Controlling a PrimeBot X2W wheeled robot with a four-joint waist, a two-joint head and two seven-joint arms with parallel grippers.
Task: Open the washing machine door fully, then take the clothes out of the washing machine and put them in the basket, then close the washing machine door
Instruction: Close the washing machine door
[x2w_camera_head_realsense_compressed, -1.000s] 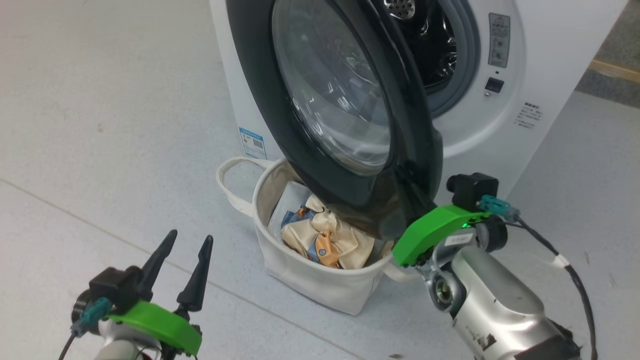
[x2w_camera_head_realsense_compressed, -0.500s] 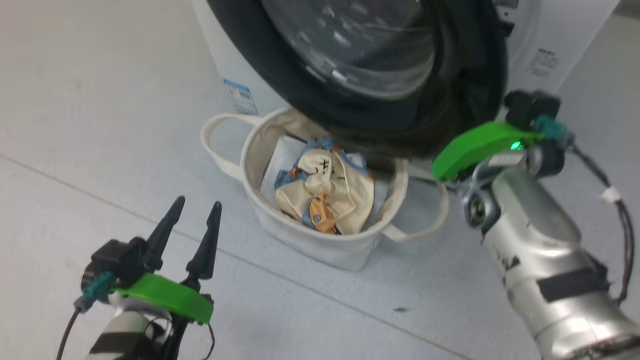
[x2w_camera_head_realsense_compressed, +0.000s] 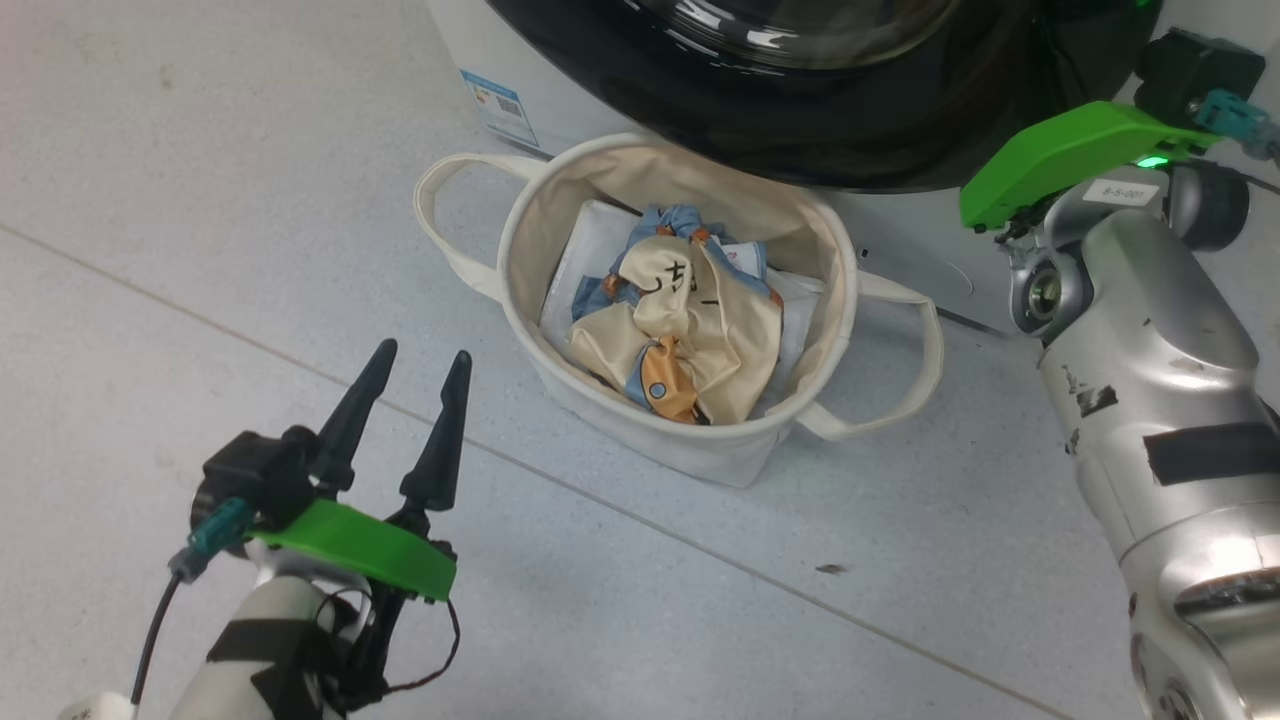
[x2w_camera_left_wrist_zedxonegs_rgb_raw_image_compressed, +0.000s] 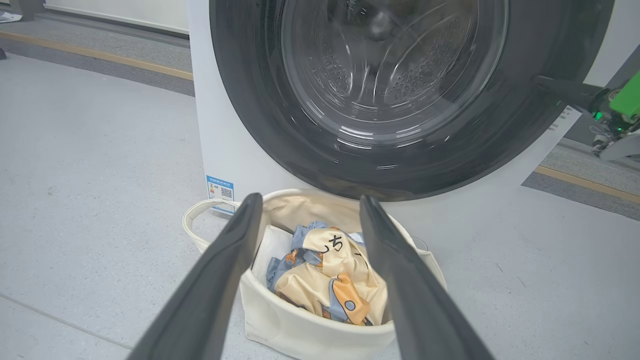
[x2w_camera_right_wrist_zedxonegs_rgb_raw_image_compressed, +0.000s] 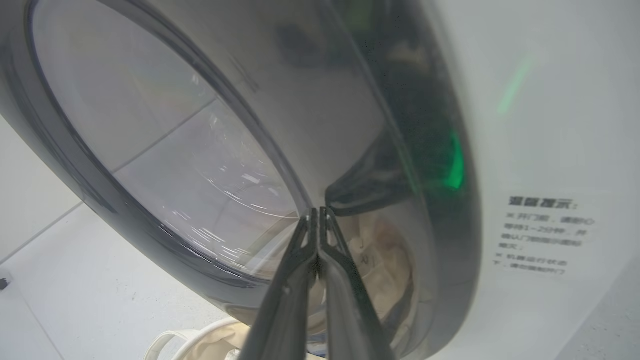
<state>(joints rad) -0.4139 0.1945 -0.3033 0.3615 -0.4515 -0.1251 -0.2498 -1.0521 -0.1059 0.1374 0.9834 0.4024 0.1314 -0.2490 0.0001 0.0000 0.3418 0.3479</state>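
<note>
The right gripper (x2w_camera_right_wrist_zedxonegs_rgb_raw_image_compressed: 316, 212), pinched shut and empty against the door (x2w_camera_right_wrist_zedxonegs_rgb_raw_image_compressed: 350, 125) at the upper right, could have skidded off its glossy rim before it latched; the left gripper (x2w_camera_head_realsense_compressed: 422, 352) gaped empty, lower left.

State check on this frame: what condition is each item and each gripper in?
washing machine door: swung to against the machine front; latched or not, cannot tell
washing machine: upright, door across its opening
clothes: crumpled, inside the basket
basket: upright on the floor, holding the clothes
left gripper: open, empty
right gripper: shut, empty, tips at the door's rim
</note>
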